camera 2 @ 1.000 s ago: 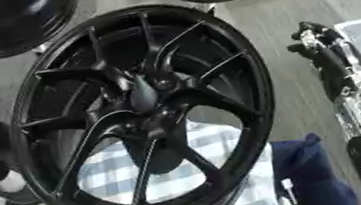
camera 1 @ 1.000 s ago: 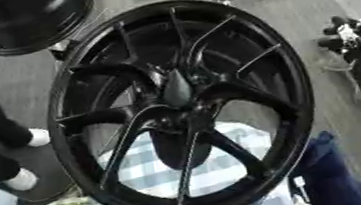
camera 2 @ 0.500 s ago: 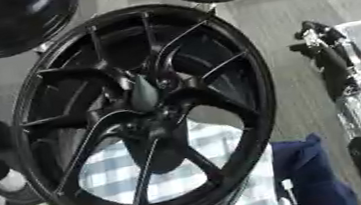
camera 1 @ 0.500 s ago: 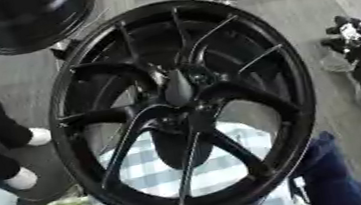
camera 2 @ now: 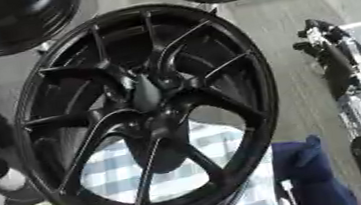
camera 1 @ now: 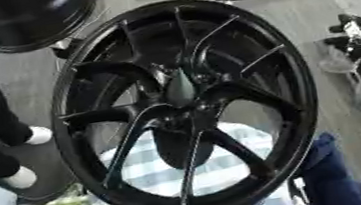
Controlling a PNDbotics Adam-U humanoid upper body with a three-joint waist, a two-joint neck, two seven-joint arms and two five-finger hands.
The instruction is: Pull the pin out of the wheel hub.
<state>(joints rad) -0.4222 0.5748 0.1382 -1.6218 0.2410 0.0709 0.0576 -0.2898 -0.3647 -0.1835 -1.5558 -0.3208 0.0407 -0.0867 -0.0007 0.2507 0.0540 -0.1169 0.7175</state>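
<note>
Robot's right arm (camera 2: 356, 100) runs along the right edge; its hand is open, and no left hand shows. Centre frame: black wheel hub (camera 1: 185, 114), tilted upright, a dark cone-shaped pin (camera 1: 179, 85) at its middle. Checked cloth (camera 1: 228, 168) behind spokes, blue fabric (camera 2: 309, 172) lower right, two more rims (camera 1: 30, 17) on the floor beyond.
</note>
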